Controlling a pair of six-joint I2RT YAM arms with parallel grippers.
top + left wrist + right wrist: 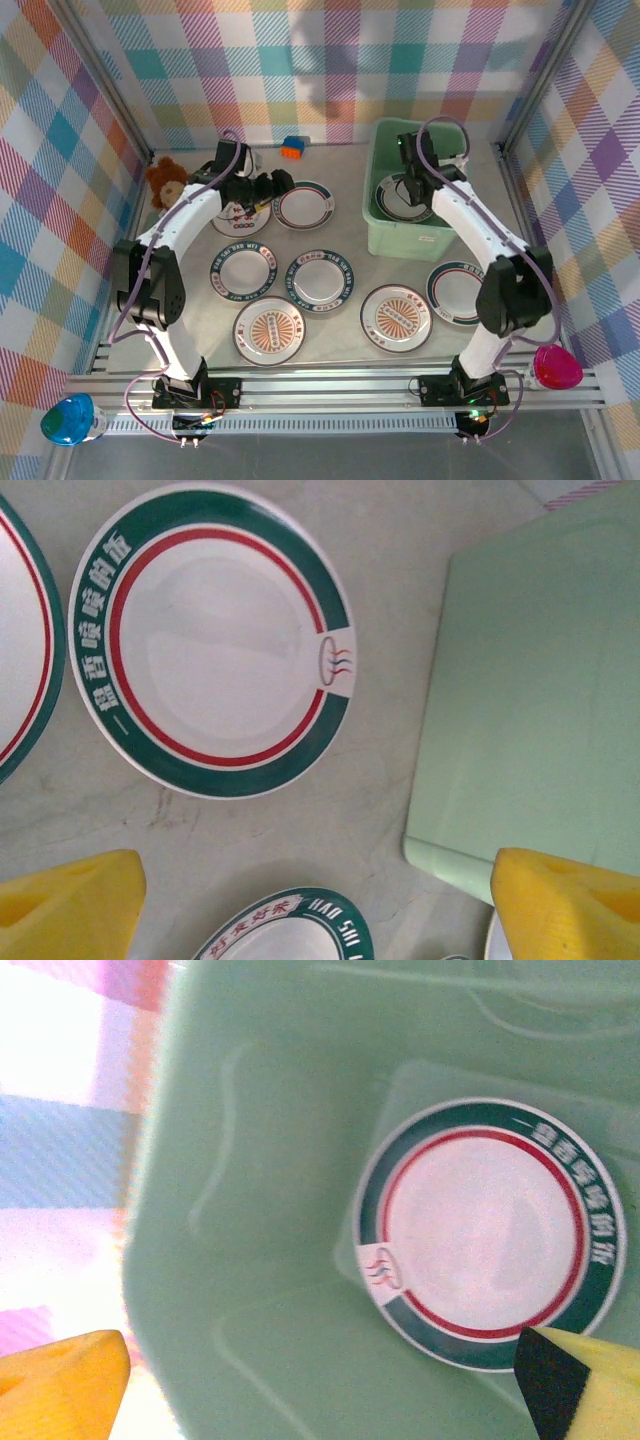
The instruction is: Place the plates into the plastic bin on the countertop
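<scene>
When we look down from above, one plate (400,198) lies flat at the bottom of the green bin (410,242), so that bit is done. Seven more plates wait on the table (345,240). All of them have to go in, so we think most of the job is left.

Our left hand (315,910) hangs over the table near a plate with a green ring (215,640). Its yellow fingers (65,905) are wide apart and hold nothing. Our right hand (320,1380) hangs over the bin, wide open too, with nothing in it.

The plates are round, smooth and shiny white. Some have a green ring and a thin red line. Others, like the orange plate (270,330), have rays in the middle. The bin is a box of smooth pale plastic with round corners. The table looks hard and flat, like pale stone.
</scene>
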